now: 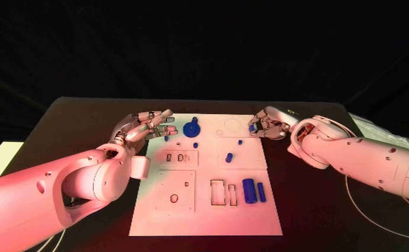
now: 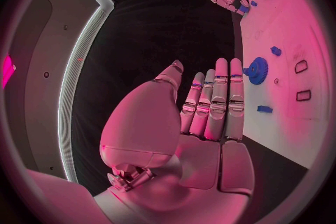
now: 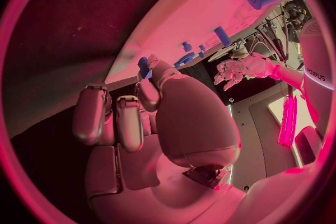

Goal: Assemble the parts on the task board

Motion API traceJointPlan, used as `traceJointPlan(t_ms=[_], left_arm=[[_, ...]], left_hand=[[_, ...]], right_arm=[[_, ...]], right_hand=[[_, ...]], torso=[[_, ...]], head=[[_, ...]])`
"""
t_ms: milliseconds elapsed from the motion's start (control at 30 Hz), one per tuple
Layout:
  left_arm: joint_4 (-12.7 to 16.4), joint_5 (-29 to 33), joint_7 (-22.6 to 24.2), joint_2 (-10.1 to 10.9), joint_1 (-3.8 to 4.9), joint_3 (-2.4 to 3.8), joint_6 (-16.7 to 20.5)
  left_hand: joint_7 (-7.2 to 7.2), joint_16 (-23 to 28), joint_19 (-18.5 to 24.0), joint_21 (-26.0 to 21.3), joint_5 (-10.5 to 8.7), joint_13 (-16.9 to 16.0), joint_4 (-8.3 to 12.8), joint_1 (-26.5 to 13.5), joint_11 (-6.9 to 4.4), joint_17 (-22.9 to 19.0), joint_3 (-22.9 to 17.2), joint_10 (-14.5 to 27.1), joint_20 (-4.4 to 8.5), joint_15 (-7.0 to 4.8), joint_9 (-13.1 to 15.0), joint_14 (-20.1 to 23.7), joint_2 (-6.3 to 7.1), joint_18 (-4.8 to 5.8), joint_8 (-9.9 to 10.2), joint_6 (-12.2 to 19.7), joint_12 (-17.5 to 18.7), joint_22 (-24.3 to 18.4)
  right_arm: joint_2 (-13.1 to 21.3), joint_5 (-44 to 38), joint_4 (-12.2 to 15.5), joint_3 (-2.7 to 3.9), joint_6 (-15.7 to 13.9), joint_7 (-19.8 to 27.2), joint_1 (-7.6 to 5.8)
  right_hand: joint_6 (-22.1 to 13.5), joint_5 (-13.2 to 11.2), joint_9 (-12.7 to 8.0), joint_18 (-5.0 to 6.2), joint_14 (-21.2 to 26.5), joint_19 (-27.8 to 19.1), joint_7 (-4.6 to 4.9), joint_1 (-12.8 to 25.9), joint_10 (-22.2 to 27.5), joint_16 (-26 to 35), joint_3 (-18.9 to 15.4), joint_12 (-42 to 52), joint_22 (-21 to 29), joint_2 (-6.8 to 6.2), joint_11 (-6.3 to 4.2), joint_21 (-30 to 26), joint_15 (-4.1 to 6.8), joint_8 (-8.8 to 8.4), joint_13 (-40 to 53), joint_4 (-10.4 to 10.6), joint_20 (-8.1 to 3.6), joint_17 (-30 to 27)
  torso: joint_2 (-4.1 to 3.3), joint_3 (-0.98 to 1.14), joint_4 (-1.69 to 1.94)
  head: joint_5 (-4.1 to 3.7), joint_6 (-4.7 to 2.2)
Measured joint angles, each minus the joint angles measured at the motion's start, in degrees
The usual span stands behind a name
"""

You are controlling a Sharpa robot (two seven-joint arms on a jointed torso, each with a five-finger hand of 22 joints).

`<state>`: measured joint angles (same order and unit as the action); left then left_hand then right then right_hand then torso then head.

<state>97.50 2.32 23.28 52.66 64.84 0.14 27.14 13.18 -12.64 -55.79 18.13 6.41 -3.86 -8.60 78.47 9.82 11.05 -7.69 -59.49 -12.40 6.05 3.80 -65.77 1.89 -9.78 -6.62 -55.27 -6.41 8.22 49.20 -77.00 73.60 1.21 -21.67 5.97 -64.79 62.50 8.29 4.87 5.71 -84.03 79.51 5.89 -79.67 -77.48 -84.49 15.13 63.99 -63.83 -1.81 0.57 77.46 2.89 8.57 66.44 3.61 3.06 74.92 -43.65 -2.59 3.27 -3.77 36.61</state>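
The white task board (image 1: 204, 216) lies in the middle of the black table. My right hand (image 1: 271, 123) hovers at the board's far right corner and pinches a small blue part (image 1: 253, 126) at its fingertips; the same part (image 3: 143, 64) sits at the tip of the thumb (image 3: 155, 70). My left hand (image 1: 149, 125) is at the board's far left edge with its fingers (image 2: 218, 98) stretched out straight, holding nothing. A blue gear (image 1: 192, 128) stands on the board just beside the left hand, also seen as the gear (image 2: 257, 70) beyond the fingertips.
Small blue pegs (image 1: 195, 144), (image 1: 240, 142), (image 1: 229, 157) stand mid-board. A thick blue cylinder (image 1: 249, 190) and a thinner one (image 1: 260, 191) lie near the right edge, beside two rectangular cutouts (image 1: 217, 191). A small blue piece (image 2: 264, 108) lies near the left hand.
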Motion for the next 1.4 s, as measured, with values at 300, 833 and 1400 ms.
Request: traceJointPlan(t_ms=[300,833,1400], left_arm=[[-0.39,0.0,-0.03,0.0,0.0,0.0,0.0],[-1.25,0.0,-0.07,-0.51,0.0,-0.01,0.0],[-1.3,0.0,-0.08,-0.85,-0.01,-0.01,-0.01]], left_hand=[[0.0,0.0,0.0,0.0,0.0,0.0,0.0,0.0,0.0,-0.01,0.0,0.0,0.0,0.0,0.0,0.0,0.0,0.0,0.0,0.0,0.0,0.0],[0.0,0.24,0.0,0.0,0.0,0.0,0.0,0.0,0.0,0.08,0.0,0.0,0.0,0.0,0.0,0.0,0.0,0.0,0.0,0.0,0.0,-0.05],[0.0,0.23,0.0,0.0,0.0,0.0,0.0,0.0,0.0,0.07,0.0,0.0,0.0,0.0,0.0,0.0,0.0,0.0,0.0,0.0,0.0,-0.05]], right_arm=[[0.71,1.81,4.44,0.23,-3.41,-1.69,-1.85],[-8.24,1.84,12.83,-0.5,-3.08,-11.74,-1.6],[-16.13,-5.54,11.12,-1.81,0.88,-19.08,1.39]], right_hand=[[0.04,-0.46,0.0,0.0,0.0,0.0,0.01,-0.05,-0.4,0.0,0.71,0.05,-0.1,0.26,-0.19,0.0,0.4,0.0,0.34,-0.35,0.0,0.0],[0.09,-0.88,-0.03,0.0,0.0,-0.21,0.06,1.23,0.04,0.35,0.96,-2.0,0.6,1.54,-0.16,0.0,0.4,0.0,-1.6,-0.11,-0.2,-0.01],[0.09,-0.62,-0.04,0.0,0.0,-0.21,0.06,2.24,0.04,0.63,1.02,-1.99,0.76,1.4,-0.16,0.0,0.4,0.0,-1.2,-0.03,-0.19,-0.02]], torso=[[0.09,-0.11,0.05],[0.79,-0.59,0.39],[0.83,-0.64,0.52]], head=[[0.04,-0.14],[0.92,0.79],[2.27,1.75]])
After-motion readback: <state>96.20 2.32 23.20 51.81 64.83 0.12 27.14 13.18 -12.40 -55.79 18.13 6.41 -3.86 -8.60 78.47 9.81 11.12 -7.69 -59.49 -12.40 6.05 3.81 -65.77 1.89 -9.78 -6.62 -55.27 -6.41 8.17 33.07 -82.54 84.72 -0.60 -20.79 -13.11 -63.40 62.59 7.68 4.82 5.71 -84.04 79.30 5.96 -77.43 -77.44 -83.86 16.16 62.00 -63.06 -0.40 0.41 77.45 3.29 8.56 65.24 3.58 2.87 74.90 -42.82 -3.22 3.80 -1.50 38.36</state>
